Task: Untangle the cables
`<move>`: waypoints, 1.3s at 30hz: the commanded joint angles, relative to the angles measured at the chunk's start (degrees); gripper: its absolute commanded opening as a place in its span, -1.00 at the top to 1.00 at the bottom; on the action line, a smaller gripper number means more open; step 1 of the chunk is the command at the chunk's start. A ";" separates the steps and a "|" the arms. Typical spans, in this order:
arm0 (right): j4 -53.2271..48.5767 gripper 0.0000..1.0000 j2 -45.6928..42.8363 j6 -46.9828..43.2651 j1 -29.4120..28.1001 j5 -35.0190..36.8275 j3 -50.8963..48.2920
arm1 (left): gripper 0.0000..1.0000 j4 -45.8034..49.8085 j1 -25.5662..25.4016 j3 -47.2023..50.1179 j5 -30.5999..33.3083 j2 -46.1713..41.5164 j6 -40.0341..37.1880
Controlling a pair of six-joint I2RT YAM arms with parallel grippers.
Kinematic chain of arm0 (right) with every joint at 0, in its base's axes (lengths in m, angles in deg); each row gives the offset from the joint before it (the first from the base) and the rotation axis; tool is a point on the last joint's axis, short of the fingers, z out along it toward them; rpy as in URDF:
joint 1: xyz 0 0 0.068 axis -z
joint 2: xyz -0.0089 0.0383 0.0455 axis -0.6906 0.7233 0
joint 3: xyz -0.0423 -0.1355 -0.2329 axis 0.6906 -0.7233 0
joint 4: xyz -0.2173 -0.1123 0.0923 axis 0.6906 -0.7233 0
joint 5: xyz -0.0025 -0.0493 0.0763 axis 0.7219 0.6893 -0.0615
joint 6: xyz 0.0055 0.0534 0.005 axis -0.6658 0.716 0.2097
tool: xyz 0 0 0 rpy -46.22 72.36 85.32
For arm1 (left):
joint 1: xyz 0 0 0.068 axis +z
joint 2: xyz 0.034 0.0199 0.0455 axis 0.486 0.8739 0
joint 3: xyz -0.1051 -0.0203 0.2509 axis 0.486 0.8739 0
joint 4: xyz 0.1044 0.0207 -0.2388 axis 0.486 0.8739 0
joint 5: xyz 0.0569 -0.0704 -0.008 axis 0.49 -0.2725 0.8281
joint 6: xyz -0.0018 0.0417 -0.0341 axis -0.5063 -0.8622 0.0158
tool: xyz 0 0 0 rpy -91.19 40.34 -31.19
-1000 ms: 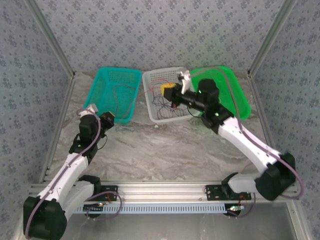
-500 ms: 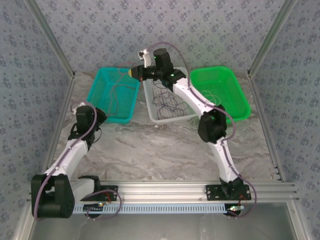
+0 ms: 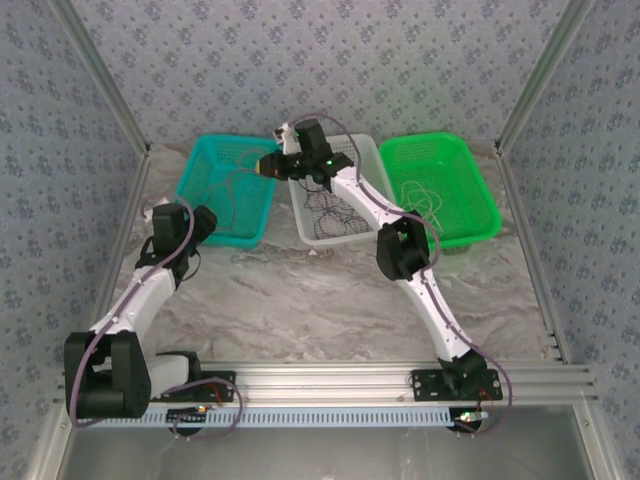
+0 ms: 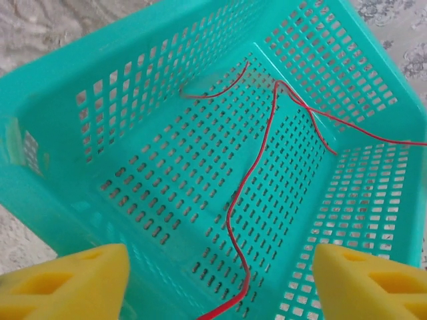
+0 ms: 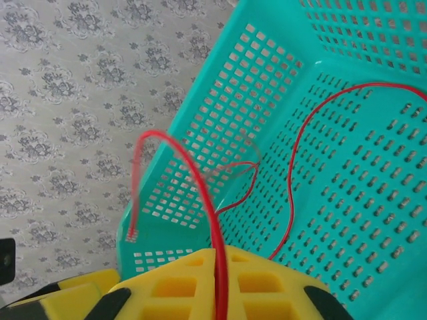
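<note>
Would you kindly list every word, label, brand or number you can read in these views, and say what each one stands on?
None legible: the perforated teal plastic basket, white plastic basket, green plastic basket and thin red cable carry no readable text.

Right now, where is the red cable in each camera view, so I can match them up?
Top external: the red cable is a faint line inside the teal basket, upper left, beside the right gripper.
Left wrist: it snakes up the basket floor, centre frame.
Right wrist: it arcs up from the gripper's shut pads at bottom centre, then loops across the basket floor, right.
Shared landmark: the teal basket.
</note>
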 commanded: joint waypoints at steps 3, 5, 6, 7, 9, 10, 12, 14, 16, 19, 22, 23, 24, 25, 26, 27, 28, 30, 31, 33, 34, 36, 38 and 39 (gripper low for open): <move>0.99 0.20 1.40 3.56 -0.39 1.63 3.22 | -0.60 3.82 0.28 -1.29 1.92 -4.21 -1.64; 1.12 0.02 1.62 4.44 -0.39 1.81 3.54 | -0.62 4.29 0.24 -1.07 1.57 -5.31 -1.95; 1.07 -0.14 1.64 4.51 -0.43 1.72 3.78 | -0.62 4.60 0.25 -1.05 1.48 -5.80 -2.02; 0.86 -0.25 1.65 4.60 -0.45 1.81 4.03 | -0.62 4.84 0.18 -0.95 1.49 -6.24 -2.12; 0.44 -0.27 1.60 4.80 -0.48 1.77 4.61 | -0.62 5.36 0.21 -0.61 1.63 -7.16 -2.12; 0.52 -0.28 1.52 4.85 -0.48 1.49 4.82 | -0.63 5.63 0.23 -0.39 1.86 -7.77 -2.13; 0.82 -0.42 0.89 4.91 -0.48 0.93 5.18 | -0.67 6.32 0.24 0.00 2.08 -9.34 -2.19; 2.20 -0.49 -0.38 4.46 -0.56 -0.29 5.14 | -0.72 7.03 0.25 0.27 2.31 -10.98 -2.71; 2.90 -0.65 -2.25 3.34 -0.80 -1.04 5.15 | -0.80 7.58 0.15 0.40 2.25 -12.81 -4.23; -3.44 -1.00 -7.30 -4.26 -1.13 -1.79 4.63 | -0.99 9.32 0.07 0.15 2.77 -15.45 -8.02; -15.60 -1.00 -17.52 -19.53 -1.99 4.44 -4.22 | -0.99 11.18 0.03 0.34 4.51 -17.52 -12.87; -15.76 -1.00 -23.75 -24.56 -2.46 9.69 -13.00 | -0.99 11.75 0.07 0.73 5.56 -18.09 -14.17; -12.07 -1.00 -30.77 -28.17 -2.72 14.98 -24.27 | -0.99 11.79 0.06 1.32 6.56 -18.49 -15.31; -6.99 -1.00 -37.07 -30.06 -2.64 18.90 -34.63 | -0.99 11.48 0.06 2.09 7.42 -18.74 -16.07; -1.20 -1.00 -44.79 -31.84 -2.10 22.75 -45.91 | -0.99 10.84 0.06 3.02 8.37 -18.96 -16.97; 5.05 -1.00 -52.33 -33.33 -1.13 26.47 -56.55 | -0.99 10.16 0.07 3.87 9.60 -18.91 -17.69; 8.84 -1.00 -57.50 -34.41 0.02 29.78 -64.23 | -0.99 9.66 0.06 4.45 11.01 -18.86 -18.48; 13.84 -1.00 -69.01 -37.50 4.11 37.03 -79.82 | -0.99 7.72 0.02 6.21 13.96 -18.34 -20.80; 15.00 -1.00 -73.21 -38.66 6.45 39.67 -85.09 | -0.99 6.81 0.05 7.01 15.01 -18.02 -21.45; 16.38 -1.00 -80.51 -40.66 13.00 43.85 -95.14 | -0.99 4.79 0.01 8.62 16.30 -17.21 -22.41; 17.53 -1.00 -82.90 -41.09 15.91 44.92 -98.85 | -0.99 3.05 -0.04 9.82 16.50 -16.75 -23.21; 23.33 -1.00 -87.39 -42.32 22.12 46.19 -109.16 | -0.99 -3.02 -0.04 13.20 16.06 -16.08 -26.31; 34.06 -1.00 -88.72 -40.82 27.21 44.74 -117.68 | -0.99 -8.47 -0.09 16.00 15.12 -15.69 -28.81; 39.06 -1.00 -88.20 -40.37 28.95 43.56 -120.96 | -0.99 -10.74 -0.06 17.11 14.30 -15.38 -30.06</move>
